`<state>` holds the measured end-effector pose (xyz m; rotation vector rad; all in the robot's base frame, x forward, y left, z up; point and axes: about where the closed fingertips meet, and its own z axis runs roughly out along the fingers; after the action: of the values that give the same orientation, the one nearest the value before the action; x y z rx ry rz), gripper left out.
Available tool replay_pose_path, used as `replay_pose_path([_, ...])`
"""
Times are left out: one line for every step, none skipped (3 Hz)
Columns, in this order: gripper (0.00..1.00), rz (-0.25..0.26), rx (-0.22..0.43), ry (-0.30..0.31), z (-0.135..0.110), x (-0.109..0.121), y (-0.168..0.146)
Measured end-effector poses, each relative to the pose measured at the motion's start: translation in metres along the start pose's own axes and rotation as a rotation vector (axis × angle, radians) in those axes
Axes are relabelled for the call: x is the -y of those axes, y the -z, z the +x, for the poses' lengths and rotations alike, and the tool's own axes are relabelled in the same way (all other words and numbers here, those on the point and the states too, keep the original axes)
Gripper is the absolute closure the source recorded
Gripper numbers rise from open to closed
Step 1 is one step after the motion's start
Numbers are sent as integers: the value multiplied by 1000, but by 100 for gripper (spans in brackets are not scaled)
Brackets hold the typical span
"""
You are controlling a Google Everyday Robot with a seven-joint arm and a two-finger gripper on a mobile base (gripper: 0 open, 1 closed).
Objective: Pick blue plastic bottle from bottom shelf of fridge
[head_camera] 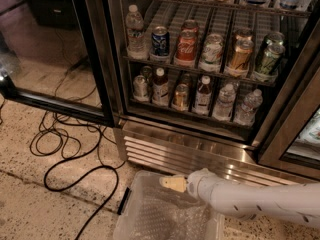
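Gripper (173, 184) hovering near, over plastic bin (131, 210); grip state: empty; open or closed, cannot tell. Blue plastic bottle (203, 95), probably one standing mid bottom shelf (165, 111): light, stiff, slick; gripping mid-body.

Dim warm light; the large stainless-steel fridge (190, 151) glints along its base, above the bright pale gripper (173, 184).

Black cables (65, 149): looped on the speckled floor (30, 204), left. Clear plastic bin (150, 204): on the floor, the gripper (172, 184) low over its rear rim. Can rack (200, 69): water bottle (134, 26), blue can (160, 40), red Coca-Cola can (186, 48).
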<state>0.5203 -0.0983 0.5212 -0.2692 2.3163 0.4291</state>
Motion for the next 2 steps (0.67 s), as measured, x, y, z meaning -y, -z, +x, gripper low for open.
replay_pose_path([0,72,89,24,-19,2,-6])
replay_pose_path([0,160,171,21,-50,11,-10])
